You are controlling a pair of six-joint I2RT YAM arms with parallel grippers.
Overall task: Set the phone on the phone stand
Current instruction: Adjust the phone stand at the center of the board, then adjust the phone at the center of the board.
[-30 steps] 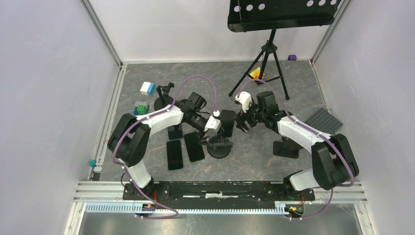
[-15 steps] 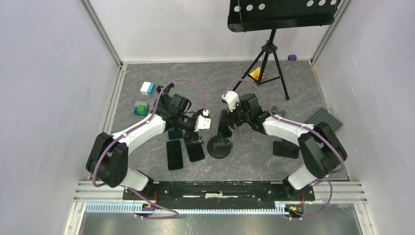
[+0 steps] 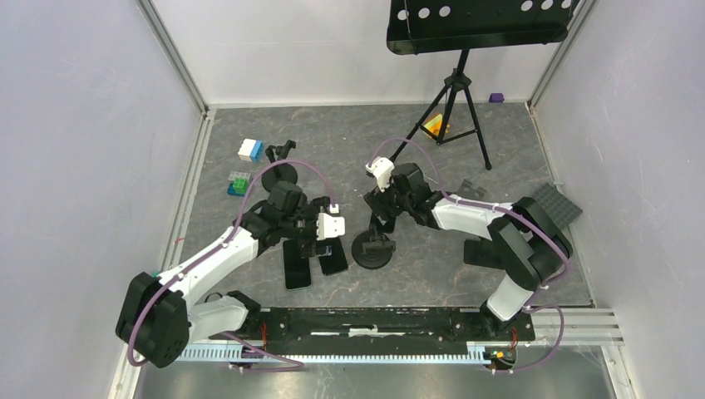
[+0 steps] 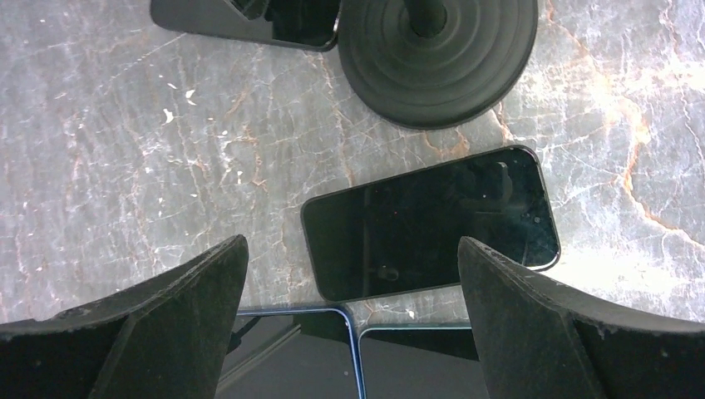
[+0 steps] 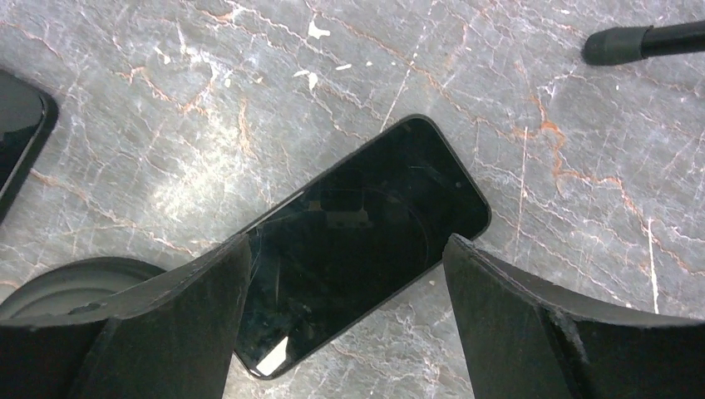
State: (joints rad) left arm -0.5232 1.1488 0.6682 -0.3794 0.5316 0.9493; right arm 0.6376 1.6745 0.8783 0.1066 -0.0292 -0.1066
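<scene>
Right claw (image 5: 345, 245) hangs spread over the phone (image 5: 374, 208), apparently lying flat beside the phone stand (image 3: 372, 249). Left claw (image 4: 351, 249), also spread, hovers above spare phones (image 4: 428, 220) on the surface (image 3: 432, 266). Rigid, slick glass; best gripped by its long edges.

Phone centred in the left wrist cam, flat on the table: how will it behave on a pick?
The phone looks like a thin, rigid slab lying flat on the table, so it probably offers little edge to grip and won't flex or roll. Its glossy dark face shows reflections, so it likely slides easily if pushed.
</scene>
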